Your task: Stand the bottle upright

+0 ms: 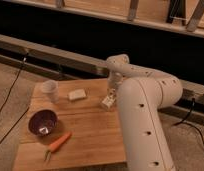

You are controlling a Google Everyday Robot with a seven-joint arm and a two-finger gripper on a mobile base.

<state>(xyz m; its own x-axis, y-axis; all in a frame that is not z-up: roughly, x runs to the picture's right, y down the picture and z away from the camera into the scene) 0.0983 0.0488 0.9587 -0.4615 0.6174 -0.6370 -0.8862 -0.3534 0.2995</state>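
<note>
The bottle is a small clear plastic bottle with a whitish label. It is at the right side of the wooden table, tilted, under the end of my arm. My gripper reaches down from the white arm right at the bottle's upper end. The arm's large white body hides the table's right edge.
A translucent white cup stands at the table's back left. A beige block lies next to it. A purple bowl sits at the front left, and a carrot lies in front of it. A dark wall and metal rail run behind.
</note>
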